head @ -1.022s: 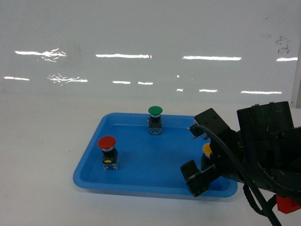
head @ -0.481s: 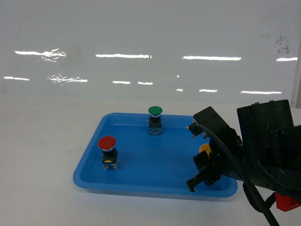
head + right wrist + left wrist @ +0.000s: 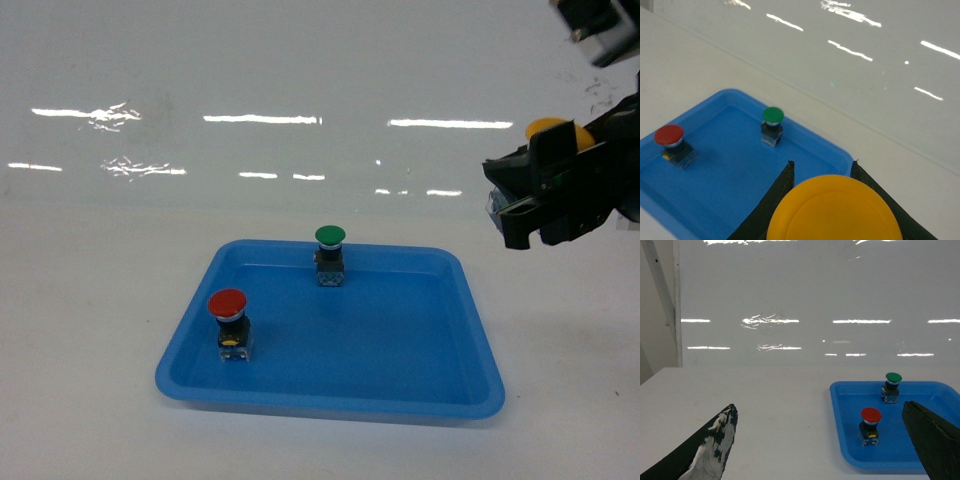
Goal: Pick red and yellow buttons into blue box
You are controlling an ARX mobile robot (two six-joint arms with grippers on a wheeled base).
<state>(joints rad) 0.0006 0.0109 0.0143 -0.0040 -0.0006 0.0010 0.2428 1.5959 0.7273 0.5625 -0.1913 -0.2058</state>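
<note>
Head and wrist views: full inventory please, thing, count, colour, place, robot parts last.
tray: 1, blue, shallow, on the white table, centre of head view
red button: 1, red cap, upright in the tray's left part
green button: 1, green cap, upright by the tray's far wall
yellow button: 1, yellow cap, lifted off the tray, held up at right
table: 1, white
right gripper: 1, black, shut on the yellow button, raised right of the tray
left gripper: 1, black, open, left of the tray

Red button (image 3: 228, 320): red cap up, upright on black-and-metal body, left part of shallow blue tray (image 3: 400, 395). Yellow button (image 3: 834, 211): cap up, clamped in my right gripper (image 3: 552, 190), lifted right of tray.
</note>
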